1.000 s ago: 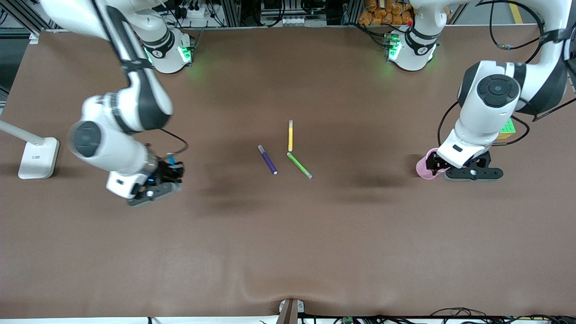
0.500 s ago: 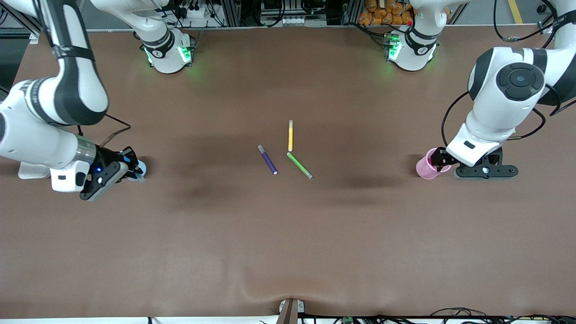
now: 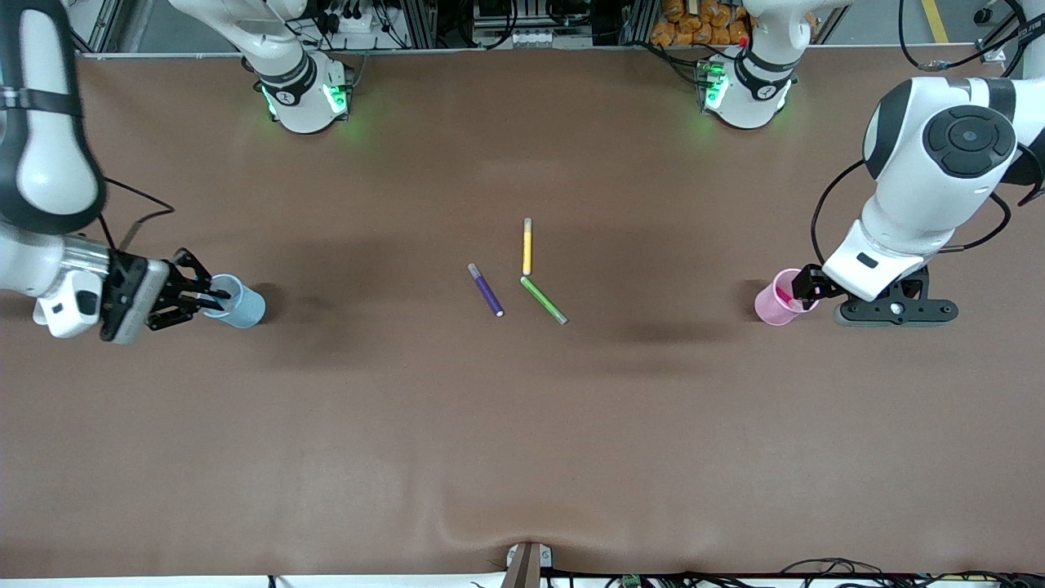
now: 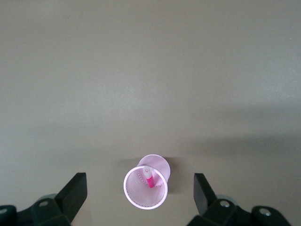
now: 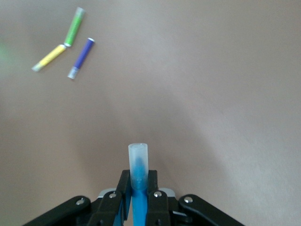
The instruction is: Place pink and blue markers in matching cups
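Right gripper (image 3: pixel 214 296) clamps blue marker (image 5: pixel 138 162) over blue cup (image 3: pixel 243 305); left gripper (image 3: pixel 804 287) gapes wide

- A purple marker (image 3: pixel 486 289) lies flat near the middle of the brown table (image 3: pixel 522 425), whitish cap away from the front camera.
- A yellow marker (image 3: pixel 526 246) lies just beside it, toward the left arm's end.
- A green marker (image 3: pixel 544 300) lies slanted, its upper end close to the yellow one's lower end (touching or not, unclear).
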Robot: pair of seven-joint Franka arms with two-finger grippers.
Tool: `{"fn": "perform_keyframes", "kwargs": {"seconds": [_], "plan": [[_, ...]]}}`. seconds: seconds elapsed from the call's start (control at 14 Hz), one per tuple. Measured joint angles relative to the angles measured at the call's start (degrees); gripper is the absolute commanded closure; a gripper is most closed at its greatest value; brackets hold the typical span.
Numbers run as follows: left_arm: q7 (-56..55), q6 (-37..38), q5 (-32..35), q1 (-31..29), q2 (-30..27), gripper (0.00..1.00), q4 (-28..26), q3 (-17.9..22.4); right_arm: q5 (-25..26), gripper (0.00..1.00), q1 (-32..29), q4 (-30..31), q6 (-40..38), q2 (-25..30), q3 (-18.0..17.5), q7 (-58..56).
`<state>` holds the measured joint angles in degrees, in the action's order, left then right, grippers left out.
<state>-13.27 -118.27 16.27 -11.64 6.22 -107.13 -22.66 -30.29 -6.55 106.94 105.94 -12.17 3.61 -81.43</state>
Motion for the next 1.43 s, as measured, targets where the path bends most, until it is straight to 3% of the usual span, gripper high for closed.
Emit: {"fn": "perform_keyframes", "kwargs": {"seconds": [0.21,0.43,1.0,1.07,1.14,1.43], "plan": [[2.6,2.0,0.0,-0.3,0.0,0.0,1.2,0.2,-7.2,1.0,-3.8,2.1,-1.4,0.0,0.0,-12.7],[5.8,4.2,-1.3,0.5,0.0,0.0,2.9,2.5,-11.0,1.0,-6.8,3.6,-3.5,-0.9,0.0,-21.1],[8.2,17.2,-5.7,10.5,-0.4,0.0,11.9,13.6,-15.1,1.0,-10.7,5.5,-4.0,-6.5,0.0,-33.7],[9.3,18.5,-6.7,11.0,-0.6,0.0,12.9,14.6,-15.3,0.66,-11.2,5.5,-4.0,-7.3,0.0,-34.7],[10.3,19.3,-7.5,11.3,-0.7,0.0,13.5,15.6,-15.5,0.01,-11.5,5.5,-4.0,-8.0,0.0,-35.2],[13.6,24.9,-10.8,12.2,-2.5,0.0,15.2,19.6,-15.7,0.0,-11.8,5.4,-3.8,-8.6,-0.2,-35.6]]}}
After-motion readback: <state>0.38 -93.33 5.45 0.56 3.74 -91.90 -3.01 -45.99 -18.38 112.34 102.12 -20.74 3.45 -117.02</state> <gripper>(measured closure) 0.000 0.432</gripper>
